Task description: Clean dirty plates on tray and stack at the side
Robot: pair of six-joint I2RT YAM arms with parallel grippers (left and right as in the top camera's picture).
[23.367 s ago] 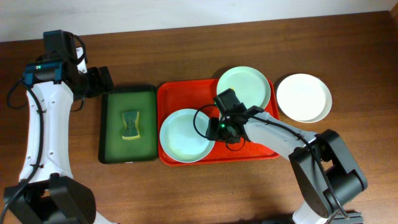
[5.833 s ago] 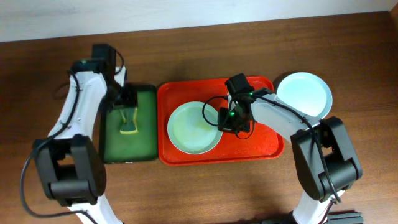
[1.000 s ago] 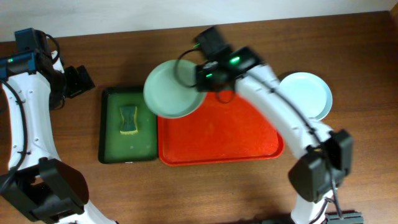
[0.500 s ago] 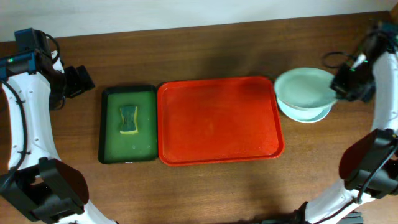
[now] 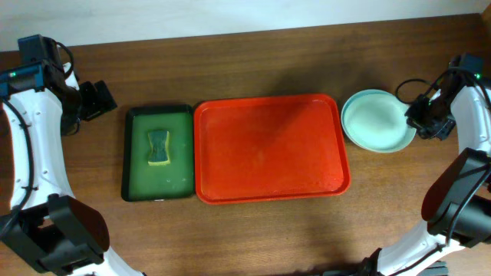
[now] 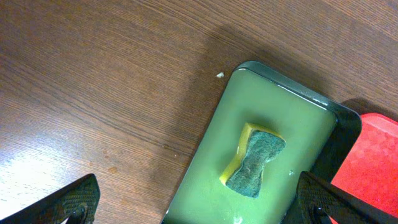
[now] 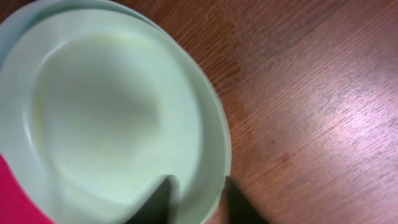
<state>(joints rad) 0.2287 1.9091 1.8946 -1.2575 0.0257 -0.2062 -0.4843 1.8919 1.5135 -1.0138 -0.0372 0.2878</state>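
Overhead: tray is bare, nothing left on it. plates sit stacked on the table just beside its right rim. right gripper is at the stack's outer edge. left gripper hangs well off to the left, beyond the green tray that holds the sponge.

Left wrist: its fingers are spread wide with nothing held, and the sponge lies below. Idle.

Right wrist: one finger is inside the top plate's rim and one outside. It's too blurred to tell whether they're clamped or have let go. The top plate looks off-centre, with a lower rim peeking out on one side. I can't count the plates in the stack from here.

Risk, my read: if the right gripper pulls away before it's fully open, it drags the top plate sideways off the stack. The inner finger snagging the rim on the way out would do the same. Being off-centre makes a slide easier.
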